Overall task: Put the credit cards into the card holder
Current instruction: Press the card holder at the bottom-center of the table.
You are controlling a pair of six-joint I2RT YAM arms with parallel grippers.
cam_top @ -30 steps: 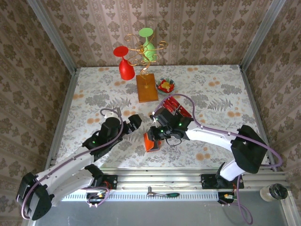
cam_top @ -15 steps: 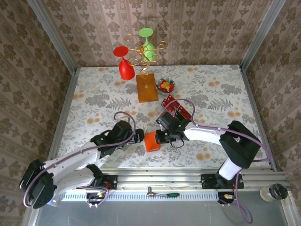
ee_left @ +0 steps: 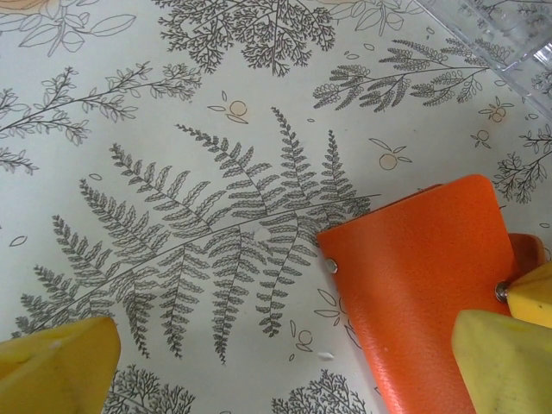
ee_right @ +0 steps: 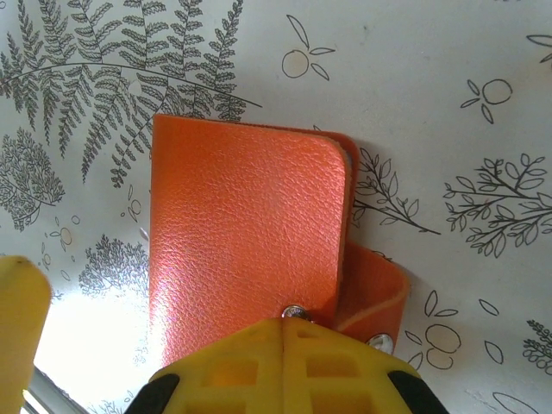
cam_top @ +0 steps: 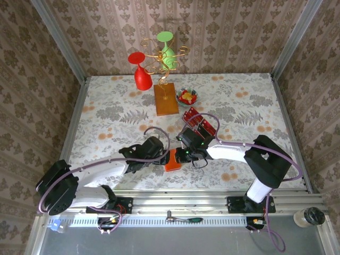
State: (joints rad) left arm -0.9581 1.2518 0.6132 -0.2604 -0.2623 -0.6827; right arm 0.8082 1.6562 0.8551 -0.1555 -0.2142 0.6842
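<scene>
The orange card holder [cam_top: 172, 160] lies closed on the fern-print table near its front edge; a strap with a snap curls out from its side [ee_right: 379, 302]. My right gripper [ee_right: 285, 326] is shut, its joined yellow tips resting on the holder's edge [ee_right: 250, 233] right by a small metal snap. My left gripper [ee_left: 276, 371] is open and low over the table, and the holder's left part [ee_left: 414, 293] reaches in between its fingers. In the top view both grippers, left [cam_top: 162, 156] and right [cam_top: 181, 155], flank the holder. The red credit cards [cam_top: 199, 122] lie fanned behind the right arm.
A brown wooden block with a gold wire stand [cam_top: 166, 100] stands at the back, with a red glass [cam_top: 141, 74] and a green glass [cam_top: 166, 45]. A bowl of candies [cam_top: 187, 96] sits beside the block. The metal rail [cam_top: 212, 202] runs just below the holder.
My left arm has come down at the holder's left side. The holder, tilted in the right gripper a second ago, now lies flat, and the right jaws have closed further.
</scene>
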